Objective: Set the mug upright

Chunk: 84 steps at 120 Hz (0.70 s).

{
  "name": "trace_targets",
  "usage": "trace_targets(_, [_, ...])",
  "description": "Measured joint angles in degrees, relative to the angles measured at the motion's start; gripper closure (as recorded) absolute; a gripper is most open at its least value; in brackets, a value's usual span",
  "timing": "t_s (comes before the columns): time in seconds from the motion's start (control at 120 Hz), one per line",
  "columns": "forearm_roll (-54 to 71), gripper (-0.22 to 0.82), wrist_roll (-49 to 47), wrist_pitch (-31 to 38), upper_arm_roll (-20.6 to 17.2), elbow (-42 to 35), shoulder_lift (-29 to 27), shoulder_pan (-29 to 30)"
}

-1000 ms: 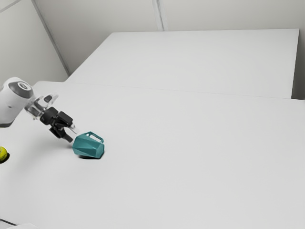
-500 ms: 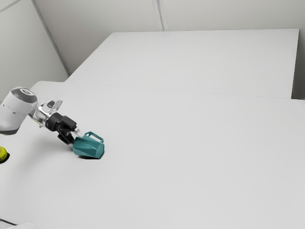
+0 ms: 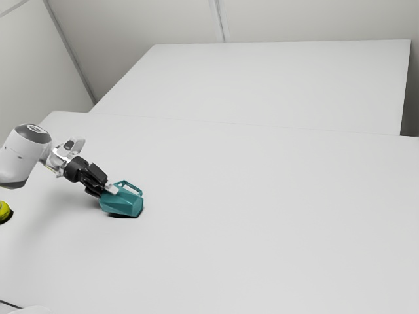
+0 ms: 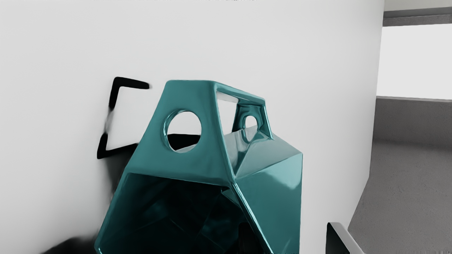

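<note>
My claw (image 3: 107,192) is at the mug (image 3: 124,204), fingers apart, w/ the mug's near side wall btwn them. Per the wrist view, one finger (image 4: 248,240) is a dark shape in the mouth (image 4: 169,211); the other finger (image 4: 338,240) is outside, w/ a gap btwn it & the wall, so I'm not clamped on anything. Can't tell if the inner one touches.

Mug's teal, faceted, lying on its side on the white counter (image 3: 262,229), i.e. not upright. Mouth faces me, base is twd the exterior view's right. Handle (image 4: 187,97) sticks up, w/ round holes thru its ends. Its dark shadow (image 4: 102,152) falls on the counter beside it.

My arm (image 3: 23,154) comes in from the exterior view's left, slanting down to the mug. A yellow-green ball (image 3: 4,211), partly cut off, sits at that view's left edge, well apart from the mug.

Farther back: a big white panel (image 3: 281,85) past the counter, then a pale wall (image 3: 131,29).
</note>
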Motion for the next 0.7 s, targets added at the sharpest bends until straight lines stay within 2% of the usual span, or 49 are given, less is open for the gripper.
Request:
trace_targets(0.283, [-0.34,0.71,1.35,0.0,-0.74,0.05,-0.32,0.25])
trace_targets(0.542, [0.07,0.77,2.52,0.54,-0.81,0.15,-0.92,0.01])
trace_targets(0.7, [1.91,0.78,3.02,2.27,-2.61,-0.71,-4.74,-0.38])
